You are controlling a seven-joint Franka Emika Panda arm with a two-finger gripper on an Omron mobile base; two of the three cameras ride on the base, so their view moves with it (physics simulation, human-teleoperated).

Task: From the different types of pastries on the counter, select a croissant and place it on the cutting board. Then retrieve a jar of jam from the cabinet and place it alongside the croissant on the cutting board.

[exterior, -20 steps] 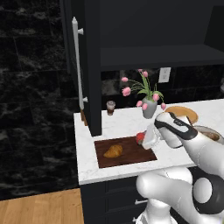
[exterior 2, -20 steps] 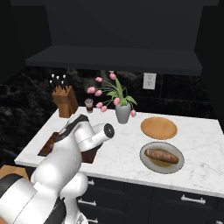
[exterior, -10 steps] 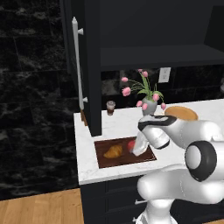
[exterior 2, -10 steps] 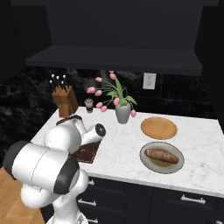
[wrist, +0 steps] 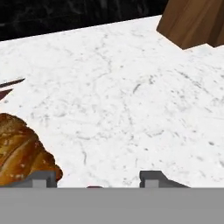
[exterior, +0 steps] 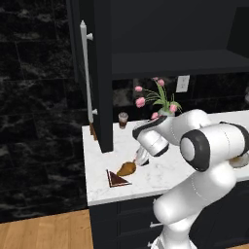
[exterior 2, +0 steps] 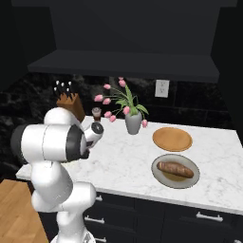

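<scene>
Bent low over the counter (exterior: 160, 177), with the gripper (exterior: 141, 159) aimed down just right of the croissant (exterior: 127, 168). Seen from the hand: fingertips (wrist: 43, 178) set wide apart, with a sliver of red between them at the bottom edge, too small to name; cannot tell whether clamped on anything. Croissant close by one tip, lying on the marble, just beside a dark corner of the board (exterior: 116, 180). Behind, to the left, the cabinet (exterior: 103, 73) with its door swung open. Farther right, well apart, a roll (exterior 2: 175, 169) on a plate (exterior 2: 161, 178).
</scene>
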